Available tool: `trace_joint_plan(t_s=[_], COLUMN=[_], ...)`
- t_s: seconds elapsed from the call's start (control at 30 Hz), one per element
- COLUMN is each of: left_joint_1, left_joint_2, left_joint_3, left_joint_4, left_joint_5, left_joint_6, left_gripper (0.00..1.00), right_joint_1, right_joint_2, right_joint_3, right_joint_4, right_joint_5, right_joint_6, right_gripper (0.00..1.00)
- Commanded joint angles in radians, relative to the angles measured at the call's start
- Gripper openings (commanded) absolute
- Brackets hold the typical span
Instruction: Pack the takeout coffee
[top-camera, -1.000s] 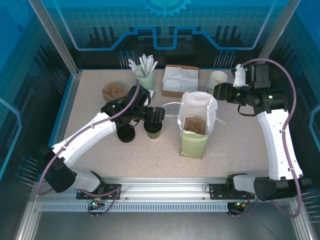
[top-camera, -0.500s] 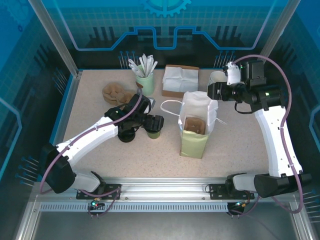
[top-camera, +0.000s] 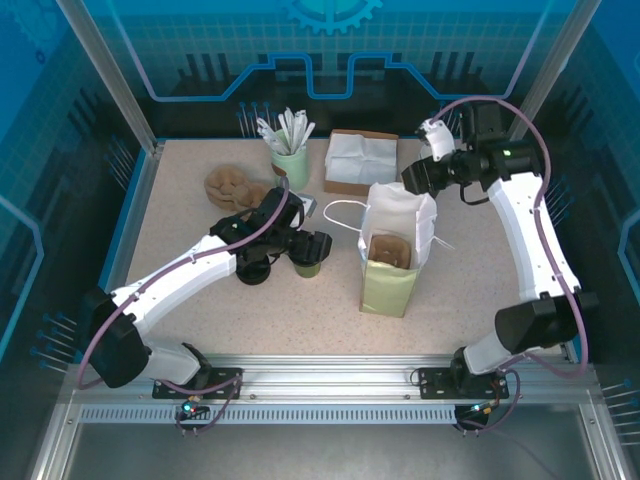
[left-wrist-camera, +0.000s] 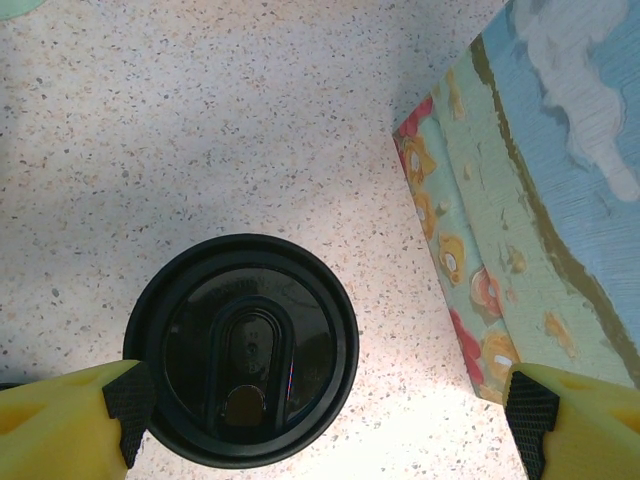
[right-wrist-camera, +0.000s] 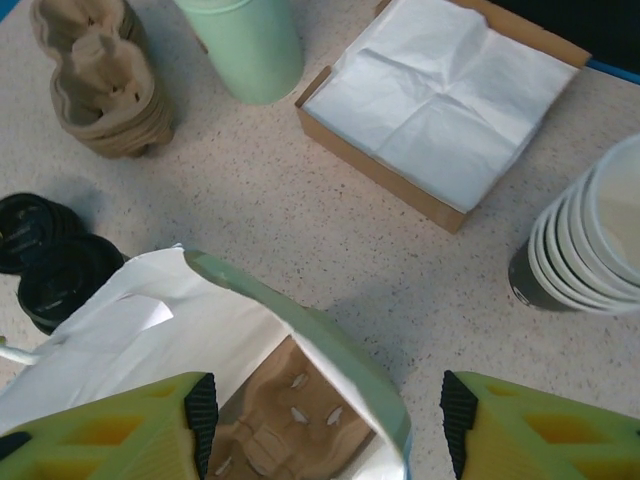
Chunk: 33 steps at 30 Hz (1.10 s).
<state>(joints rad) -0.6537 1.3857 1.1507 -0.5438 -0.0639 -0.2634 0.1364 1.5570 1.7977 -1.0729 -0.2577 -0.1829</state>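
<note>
coffee cup (left-wrist-camera: 240, 345) one, paper bag (top-camera: 390, 285) one, left claw (left-wrist-camera: 328, 415) spread.

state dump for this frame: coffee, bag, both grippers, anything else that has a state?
takeout coffee: upright on the table, lidded, not gripped
paper bag: upright, mouth open, cardboard carrier inside
left gripper: open, coffee below its fingers
right gripper: open, over the bag's rim
napkin box: open, napkins inside
cup stack: upright, lidless

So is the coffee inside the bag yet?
Out. The takeout coffee stands upright on the table, black lid on, beside the paper bag; the left arm has its open jaws above it.
</note>
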Motion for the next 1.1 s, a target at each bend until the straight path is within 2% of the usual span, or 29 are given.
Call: trace_joint_plan(t_s=[0.0, 0.27, 0.6, 1.07], left_joint_1=[-0.003, 0.0, 0.002, 0.002], left_joint_2=[0.002, 0.031, 0.111, 0.096], left_joint_3=[-0.004, 0.013, 0.024, 0.051], left_joint_4=[-0.007, -0.036, -0.053, -0.08], left_joint_5=[0.012, 0.001, -0.032, -0.094], left_joint_6=[0.038, 0.023, -0.004, 0.019], left_gripper=[0.92, 0.92, 0.88, 0.89], right_joint_1=[-0.013, -0.018, -0.019, -0.021], right_joint_2=[0.053, 0.165, 0.157, 0.129], right_joint_3=[0.059, 0.099, 0.069, 0.055], right_joint_4=[-0.066, -0.144, -0.15, -0.133], right_joint_5=[-0.062, -0.148, -0.158, -0.161], right_joint_6=[-0.152, -0.237, -0.259, -0.257], right_gripper=[0.63, 0.61, 0.56, 0.55])
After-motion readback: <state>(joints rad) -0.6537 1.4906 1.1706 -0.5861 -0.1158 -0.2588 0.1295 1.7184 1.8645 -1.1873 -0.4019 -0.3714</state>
